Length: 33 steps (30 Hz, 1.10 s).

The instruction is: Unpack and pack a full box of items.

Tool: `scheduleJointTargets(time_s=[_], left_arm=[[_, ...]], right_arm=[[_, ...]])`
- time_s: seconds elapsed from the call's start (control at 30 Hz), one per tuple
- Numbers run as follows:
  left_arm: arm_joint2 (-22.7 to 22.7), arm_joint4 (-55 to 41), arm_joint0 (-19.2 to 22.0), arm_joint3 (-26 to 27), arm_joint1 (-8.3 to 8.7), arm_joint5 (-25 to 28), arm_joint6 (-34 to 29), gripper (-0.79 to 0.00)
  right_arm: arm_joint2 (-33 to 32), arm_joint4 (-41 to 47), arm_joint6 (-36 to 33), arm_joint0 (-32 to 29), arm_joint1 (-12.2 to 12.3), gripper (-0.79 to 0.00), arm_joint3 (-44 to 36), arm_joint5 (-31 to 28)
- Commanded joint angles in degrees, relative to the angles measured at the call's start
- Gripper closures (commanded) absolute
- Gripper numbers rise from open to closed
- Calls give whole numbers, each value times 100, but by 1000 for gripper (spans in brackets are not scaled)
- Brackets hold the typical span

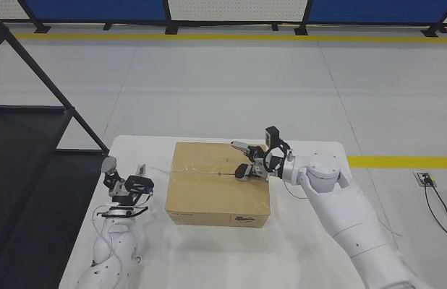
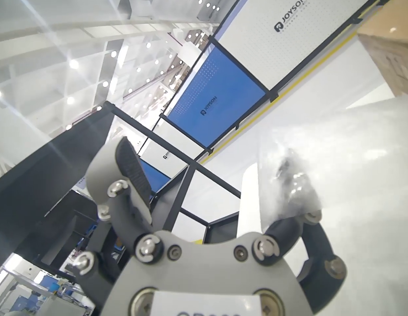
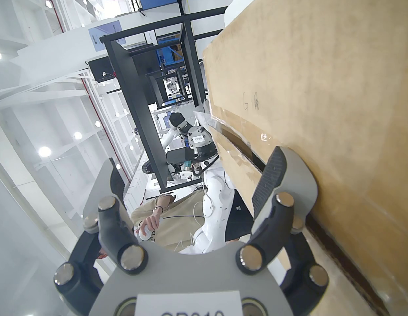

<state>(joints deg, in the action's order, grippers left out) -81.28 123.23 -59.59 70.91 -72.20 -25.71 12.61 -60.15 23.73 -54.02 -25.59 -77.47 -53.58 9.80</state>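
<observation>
White tabletop carries the cardboard box; right pincer gapes open over its top seam; left pincer stands open beside it

The right arm and left arm wear glossy white shells with rounded joints. The left end effector and right end effector share pale grey plates, black linkages, silver screws, ribbed black pads and white labels.
</observation>
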Motion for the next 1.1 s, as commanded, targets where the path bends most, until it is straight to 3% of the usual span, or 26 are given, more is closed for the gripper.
scheduleJointTargets(time_s=[0.0, 0.27, 0.57, 0.8, 1.07], left_arm=[[9, 4, 63, -35, -19, -162, -66, -785], [-52, -322, 107, 196, -75, -576, 43, -785], [-55, -243, -118, 893, -103, -704, 168, -785], [-16, -24, -274, 1481, -116, -528, 99, -785], [218, 346, -222, 1771, -155, -175, -90, -785]], right_arm=[[-10, 1, 11, -17, 4, -785, -20, 8], [-22, 10, -11, -37, 10, -785, -30, 0], [-45, 0, -27, -51, 22, -785, -42, -21], [-47, -11, -36, -56, 28, -785, -62, -6], [-61, -30, -24, -94, 41, -785, -136, 26]])
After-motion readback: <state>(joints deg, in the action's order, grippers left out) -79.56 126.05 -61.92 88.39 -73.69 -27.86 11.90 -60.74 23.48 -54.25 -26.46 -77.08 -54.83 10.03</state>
